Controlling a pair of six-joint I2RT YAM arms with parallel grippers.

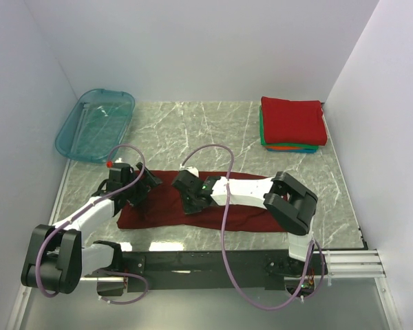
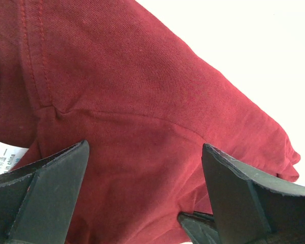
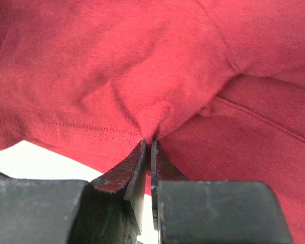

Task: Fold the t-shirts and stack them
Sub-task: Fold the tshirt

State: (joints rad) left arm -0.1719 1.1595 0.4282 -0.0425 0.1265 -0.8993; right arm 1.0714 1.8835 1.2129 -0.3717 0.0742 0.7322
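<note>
A dark maroon t-shirt point(image 1: 241, 210) lies as a long flat band across the near part of the table. My left gripper point(image 1: 141, 190) is over its left end. In the left wrist view it point(image 2: 145, 170) is open, with maroon cloth point(image 2: 132, 101) under the spread fingers point(image 2: 51, 195) and a white neck label point(image 2: 2, 158) at the left edge. My right gripper point(image 1: 189, 194) is at the shirt's middle. In the right wrist view it point(image 3: 150, 146) is shut on a pinched fold of the maroon cloth point(image 3: 117, 66). A stack of folded t-shirts point(image 1: 292, 120), red on top with green, orange and blue below, sits at the back right.
A translucent teal plastic tub point(image 1: 95, 124) stands at the back left, leaning on the left wall. White walls close in the marble table point(image 1: 193, 130) on three sides. The black front rail point(image 1: 206, 261) carries the arm bases.
</note>
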